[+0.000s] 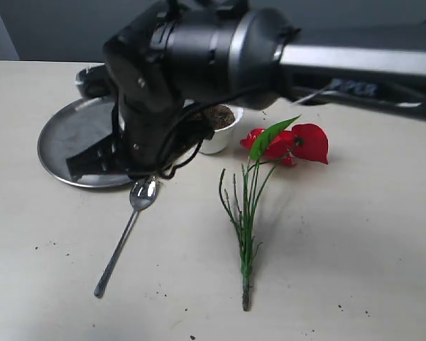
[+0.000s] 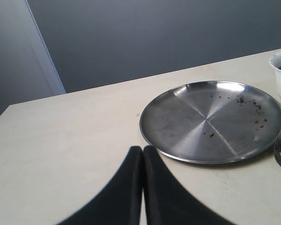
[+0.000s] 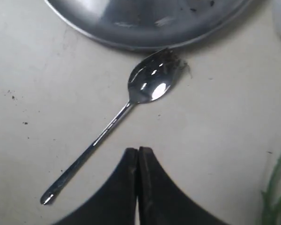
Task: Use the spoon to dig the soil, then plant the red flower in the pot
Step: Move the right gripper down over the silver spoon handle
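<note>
The spoon (image 1: pixel 124 238) lies on the table, its bowl (image 3: pixel 152 84) against the rim of the steel plate (image 1: pixel 67 131) with a few soil crumbs at its tip. My right gripper (image 3: pixel 138 151) hangs shut and empty above the table, near the spoon. The white pot (image 1: pixel 226 135) holds dark soil (image 1: pixel 220 116) behind my right arm. To its right lies the red flower (image 1: pixel 302 142), stems (image 1: pixel 245 220) pointing to the front edge. My left gripper (image 2: pixel 143 149) is shut and empty, left of the plate (image 2: pixel 210 122).
The right arm's black bulk reaches from the right across the top of the exterior view and covers part of the plate and the pot. Soil crumbs dot the plate and the table. A dark wall stands behind the table's far edge.
</note>
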`<state>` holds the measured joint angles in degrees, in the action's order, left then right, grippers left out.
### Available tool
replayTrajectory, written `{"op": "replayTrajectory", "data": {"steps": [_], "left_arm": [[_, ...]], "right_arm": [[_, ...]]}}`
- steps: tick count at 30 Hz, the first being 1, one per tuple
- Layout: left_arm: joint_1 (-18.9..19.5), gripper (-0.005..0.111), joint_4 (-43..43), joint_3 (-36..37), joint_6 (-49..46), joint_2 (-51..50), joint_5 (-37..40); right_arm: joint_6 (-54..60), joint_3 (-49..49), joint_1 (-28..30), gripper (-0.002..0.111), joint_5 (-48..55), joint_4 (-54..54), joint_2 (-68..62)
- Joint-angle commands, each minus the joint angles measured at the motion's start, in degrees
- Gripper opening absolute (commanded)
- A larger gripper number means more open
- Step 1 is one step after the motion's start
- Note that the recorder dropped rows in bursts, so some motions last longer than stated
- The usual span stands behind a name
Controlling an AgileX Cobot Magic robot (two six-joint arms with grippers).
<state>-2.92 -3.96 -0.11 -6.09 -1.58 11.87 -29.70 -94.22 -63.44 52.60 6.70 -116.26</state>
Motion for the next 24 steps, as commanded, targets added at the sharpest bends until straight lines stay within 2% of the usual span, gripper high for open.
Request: {"op": "replayTrajectory", "data": {"steps": [1,2,4,8,13,24], "left_arm": [[-0.09,0.000,-0.06,0.11,0.28,0.24,-0.38],[-0.09,0.000,-0.06,0.11,0.28,0.24,-0.38],[-0.09,0.000,-0.06,0.11,0.28,0.24,-0.38],[-0.09,0.000,-0.06,0.11,0.28,0.24,-0.38],[-0.09,0.000,-0.06,0.11,0.28,0.24,-0.38],[-0.09,0.000,-0.06,0.11,0.28,0.24,-0.24]], "right_arm": [[2.91,-0.11,-1.63,0.019,-2.46,-7.12,-5.39],[2.22,-0.11,-1.63,0.036,-2.94,-10.99,-6.68],[-4.14,-0.11,-1.63,0.050,-4.61,-11.12,-7.46],[-9.64,-0.11,-2.24,0.050,-11.54,-11.23,-8.05],[-11.16,-0.11,-2.24,0.050,-7.21,-11.51,-11.95],[-11.30,-0.11,-2.32,0.050,-5.57,-16.22,-13.17]]}}
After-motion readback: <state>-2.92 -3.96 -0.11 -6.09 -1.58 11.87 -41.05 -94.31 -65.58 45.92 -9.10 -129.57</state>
